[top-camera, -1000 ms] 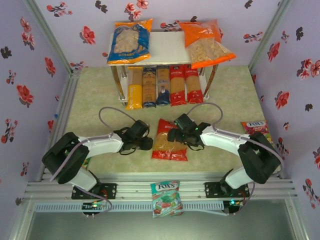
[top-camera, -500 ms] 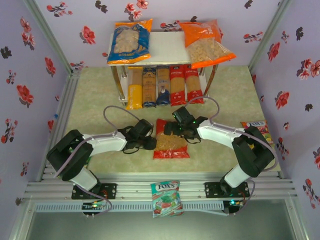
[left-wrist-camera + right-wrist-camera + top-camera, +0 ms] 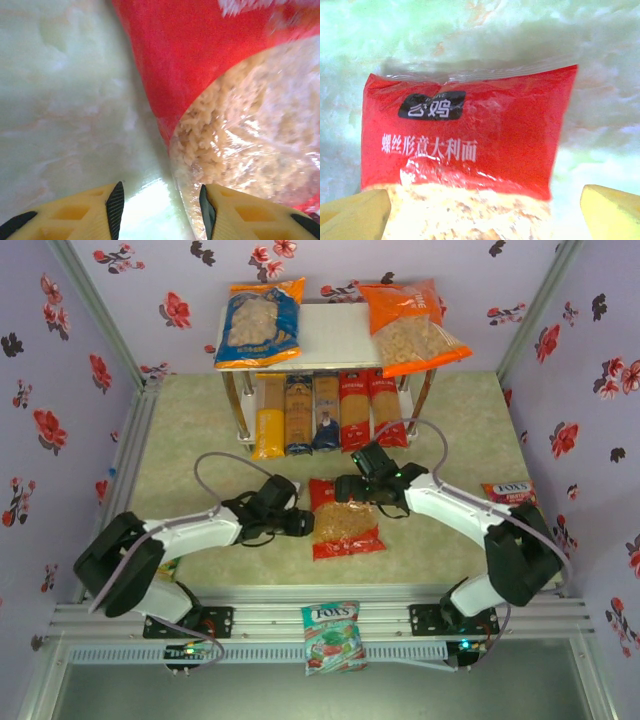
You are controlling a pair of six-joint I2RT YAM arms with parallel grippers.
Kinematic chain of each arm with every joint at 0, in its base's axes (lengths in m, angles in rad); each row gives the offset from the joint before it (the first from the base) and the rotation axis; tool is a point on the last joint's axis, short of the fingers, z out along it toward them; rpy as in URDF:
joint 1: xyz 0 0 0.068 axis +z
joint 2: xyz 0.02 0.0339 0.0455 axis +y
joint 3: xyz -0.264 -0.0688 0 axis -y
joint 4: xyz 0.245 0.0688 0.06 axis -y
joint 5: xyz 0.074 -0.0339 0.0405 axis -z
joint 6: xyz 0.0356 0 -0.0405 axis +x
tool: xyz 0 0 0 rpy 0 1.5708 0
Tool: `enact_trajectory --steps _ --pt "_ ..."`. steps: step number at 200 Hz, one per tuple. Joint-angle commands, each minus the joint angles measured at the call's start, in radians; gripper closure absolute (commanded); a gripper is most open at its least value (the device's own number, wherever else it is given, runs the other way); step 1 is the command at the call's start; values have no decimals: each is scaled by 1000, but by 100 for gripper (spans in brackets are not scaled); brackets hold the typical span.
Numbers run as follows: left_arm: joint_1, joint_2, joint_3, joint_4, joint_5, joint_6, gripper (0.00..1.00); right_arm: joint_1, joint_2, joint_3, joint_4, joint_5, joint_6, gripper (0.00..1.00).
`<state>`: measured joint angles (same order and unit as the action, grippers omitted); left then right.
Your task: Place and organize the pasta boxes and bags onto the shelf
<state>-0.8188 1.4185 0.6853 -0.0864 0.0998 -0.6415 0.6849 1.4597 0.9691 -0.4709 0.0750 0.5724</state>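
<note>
While the shelf already carries other pasta, the red bag (image 3: 343, 522) lies flat on the table (image 3: 180, 450) in the middle of the top view, printed end toward the top of the frame and clear window of short pasta toward the bottom. Over the last second it has barely shifted, turning only slightly, but both arms have risen a little.

The left gripper (image 3: 302, 525) is still at the bag's left edge. In the left wrist view its fingers (image 3: 116, 205) stand parted. That edge runs down between them, close to the right-hand one, with nothing pinched yet. The right gripper (image 3: 348, 490) has slid from over the bag's upper right part to its top edge. In the right wrist view it is spread wide, a finger in each lower corner and the bag's width between them, and it too is empty. I judge this a two-sided pick being set up, not yet a hold.

Further up the frame, the shelf (image 3: 335, 338) has a blue bag (image 3: 258, 325) at the left of its top board and an orange bag (image 3: 410, 330) at the right. The bare board between them is the likely slot. The five pasta boxes (image 3: 325, 415) lie side by side on the lower tier.
</note>
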Motion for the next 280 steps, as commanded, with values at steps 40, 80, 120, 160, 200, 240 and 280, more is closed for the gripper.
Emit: enact_trajectory --steps 40,80,120,160,200,240,280 --pt "145 -290 -46 -90 25 4 46 151 -39 26 -179 61 -52 1" --pt "216 -444 -32 -196 45 32 44 185 55 62 -147 54 -22 1" --pt "251 -520 -61 -228 44 31 42 185 176 133 -186 56 -18 1" --pt "263 -520 -84 -213 55 26 42 184 264 177 -229 93 5 1" --pt "280 -517 -87 -210 67 34 42 179 325 177 -232 59 13 1" --pt "295 -519 -98 -210 73 37 42 163 363 134 -211 -6 13 1" --pt "304 -519 -101 -207 75 35 42 129 385 58 -187 -81 -6 17"
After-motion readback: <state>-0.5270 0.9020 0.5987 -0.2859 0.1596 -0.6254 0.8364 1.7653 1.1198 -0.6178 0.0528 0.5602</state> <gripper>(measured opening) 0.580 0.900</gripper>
